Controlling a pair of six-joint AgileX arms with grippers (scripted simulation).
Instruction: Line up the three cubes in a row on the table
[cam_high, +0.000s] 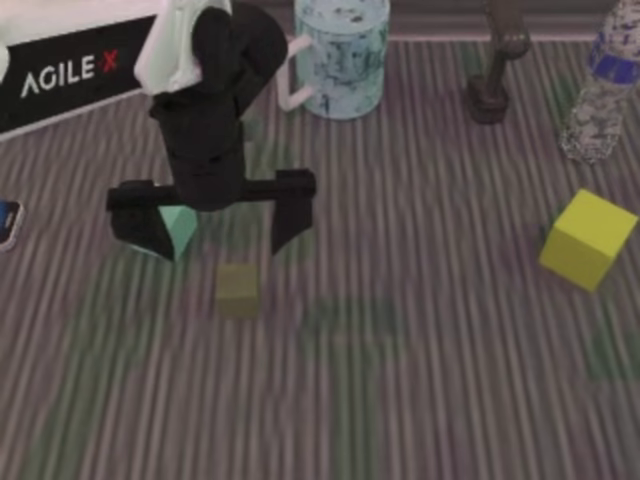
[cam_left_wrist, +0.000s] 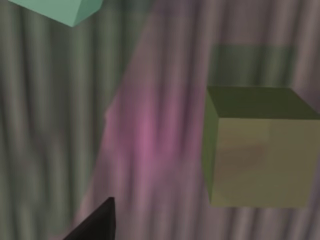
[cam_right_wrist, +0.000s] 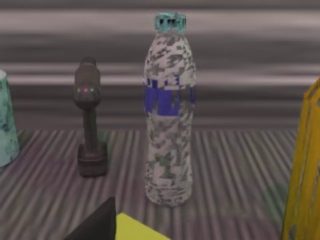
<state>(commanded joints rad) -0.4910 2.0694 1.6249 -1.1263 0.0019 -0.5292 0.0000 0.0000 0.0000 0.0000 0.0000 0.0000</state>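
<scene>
1. We find the left gripper (cam_high: 212, 215) hovering over the left half of the striped grey-purple table (cam_high: 420, 400), its two black fingers spread wide apart and holding nothing
2. The pale mint-teal cube (cam_high: 176, 230) lies just under the finger on the top view's left, partly hidden by it; only one corner of it shows in the left wrist view (cam_left_wrist: 62, 10)
3. The smaller dull olive-green cube (cam_high: 238, 290) rests on the table just below the open jaws in the top view, nearer the finger on the right, apart from the mint-teal cube
4. The bright yellow cube (cam_high: 587, 240) sits far off at the table's right edge, turned at an angle, well apart from the other two
5. We judge the left arm nearer both the mint-teal and olive cubes; the yellow cube lies on the right arm's side
6. The right gripper is out of the top view; its wrist view shows one dark fingertip (cam_right_wrist: 97, 225) only, so we cannot tell its state
7. Standing along the far edge are a patterned mug (cam_high: 340, 55), a dark hand drill (cam_high: 495, 60) and a speckled plastic bottle (cam_high: 600, 90)
</scene>
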